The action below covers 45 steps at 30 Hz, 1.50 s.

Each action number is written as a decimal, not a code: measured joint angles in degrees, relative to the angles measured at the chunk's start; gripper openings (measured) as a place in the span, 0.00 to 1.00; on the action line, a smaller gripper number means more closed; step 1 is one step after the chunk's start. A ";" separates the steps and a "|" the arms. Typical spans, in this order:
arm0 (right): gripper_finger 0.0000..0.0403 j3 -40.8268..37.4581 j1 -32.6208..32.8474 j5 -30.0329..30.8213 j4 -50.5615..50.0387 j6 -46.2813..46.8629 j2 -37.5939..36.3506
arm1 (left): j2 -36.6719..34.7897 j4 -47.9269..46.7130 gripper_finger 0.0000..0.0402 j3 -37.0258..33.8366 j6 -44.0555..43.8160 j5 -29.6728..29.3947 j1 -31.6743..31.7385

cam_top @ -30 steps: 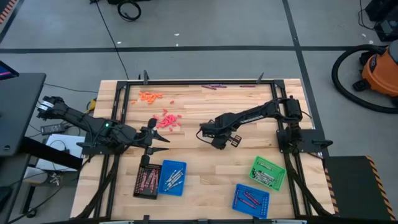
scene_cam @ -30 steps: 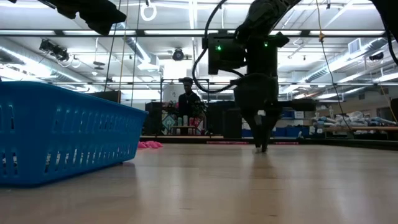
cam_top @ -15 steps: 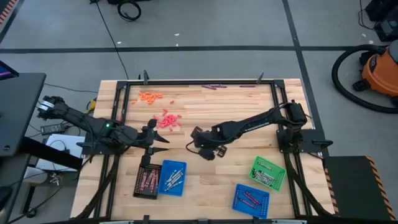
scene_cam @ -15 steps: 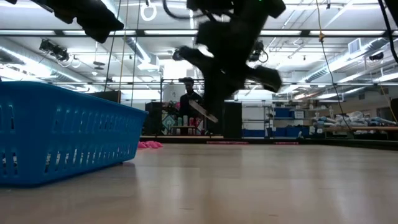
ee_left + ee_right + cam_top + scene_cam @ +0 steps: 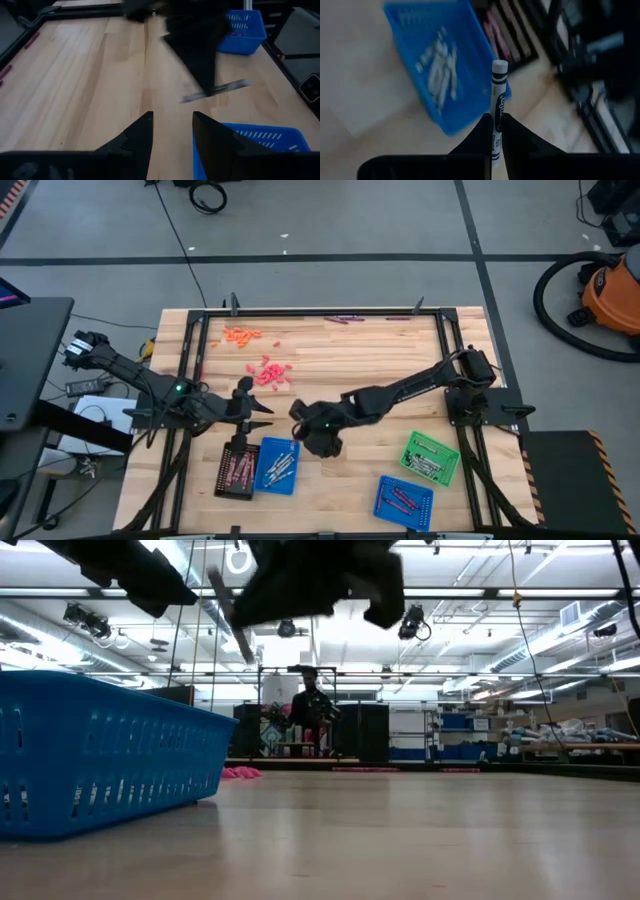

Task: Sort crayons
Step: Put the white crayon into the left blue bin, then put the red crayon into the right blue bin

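The right gripper [image 5: 496,131] is pinching a silver-grey crayon [image 5: 497,102] between its closed fingers, the stick jutting out past the tips. It is hanging above the table [image 5: 330,350] just right of a blue tray [image 5: 277,465] that is holding more silver-grey crayons [image 5: 439,75], with a black tray [image 5: 238,470] of red-pink crayons [image 5: 238,471] beside that on the left. The left gripper [image 5: 172,131] is waiting with its fingers apart just beyond the black tray. Farther off, loose red-pink crayons [image 5: 269,373] and orange crayons [image 5: 240,334] are lying in clusters, and dark purple ones [image 5: 340,320] are sitting at the far edge. At the right near side are sitting a green tray [image 5: 431,456] and another blue tray [image 5: 404,501].
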 joint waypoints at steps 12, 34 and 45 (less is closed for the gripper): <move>0.07 -0.12 2.97 -9.55 20.92 5.77 8.33 | 0.00 0.22 0.37 0.06 -3.76 -0.04 1.35; 0.19 -0.06 1.52 -6.99 18.50 8.97 13.17 | -0.02 0.09 0.37 0.06 -4.62 -0.04 1.29; 0.26 -0.06 1.31 -6.77 18.37 8.26 11.86 | -0.02 0.04 0.37 0.04 -3.69 -0.04 1.29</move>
